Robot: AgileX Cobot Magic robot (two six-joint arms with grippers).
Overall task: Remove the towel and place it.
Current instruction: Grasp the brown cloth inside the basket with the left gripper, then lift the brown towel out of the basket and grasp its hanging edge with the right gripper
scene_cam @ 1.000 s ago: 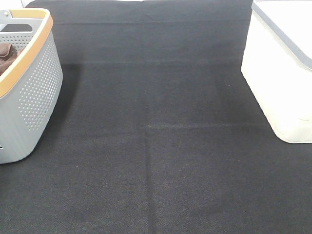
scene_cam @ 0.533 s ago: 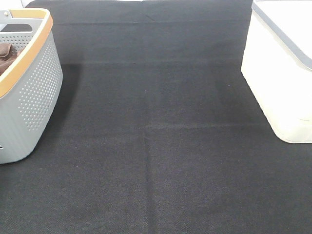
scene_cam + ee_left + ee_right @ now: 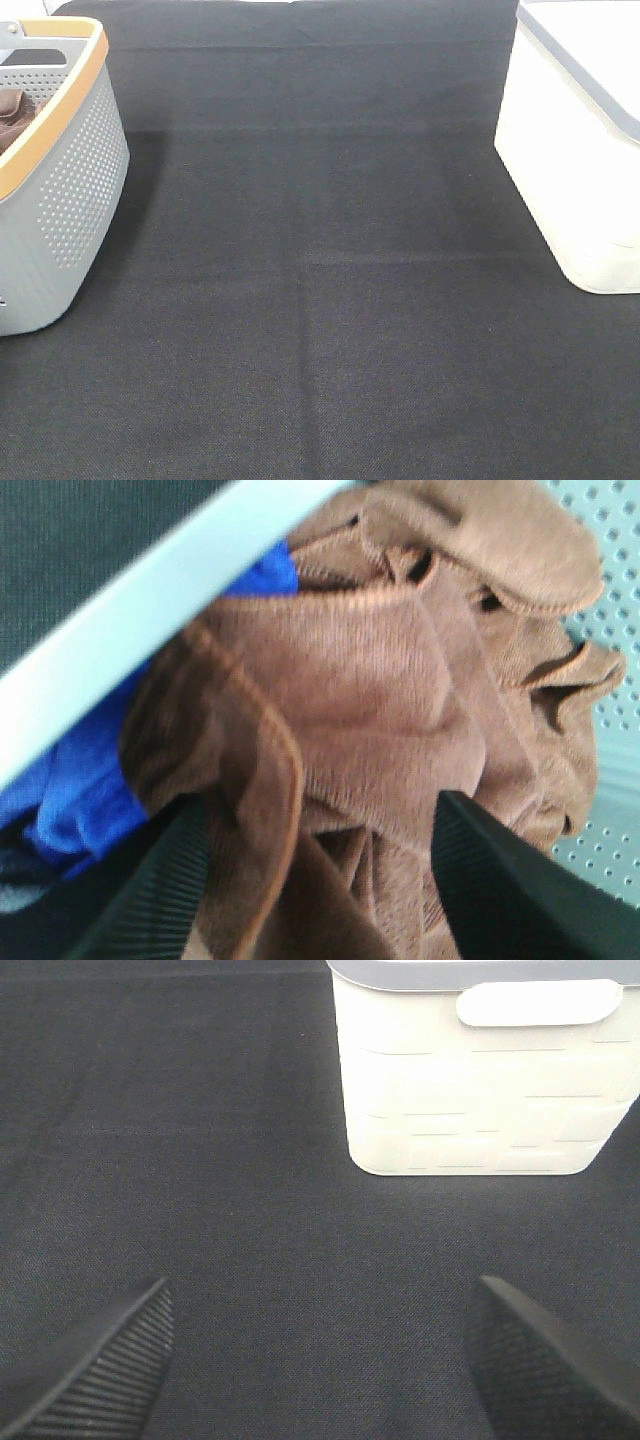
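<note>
The towel [image 3: 380,700] is a crumpled reddish-brown cloth lying inside the grey basket [image 3: 70,190] at the left edge of the table. Only a small part of the towel [image 3: 12,112] shows in the exterior view. My left gripper [image 3: 320,880] is open, low over the basket, with its fingers [image 3: 150,880] on either side of the towel's folds. My right gripper [image 3: 320,1360] is open and empty above the black mat, facing the white bin. Neither gripper shows in the exterior view.
A blue cloth [image 3: 80,790] lies under the towel in the basket, next to the basket's pale rim [image 3: 150,610]. A white bin with a grey rim [image 3: 580,150] stands at the right, also in the right wrist view [image 3: 470,1090]. A black mat [image 3: 320,300] covers the table.
</note>
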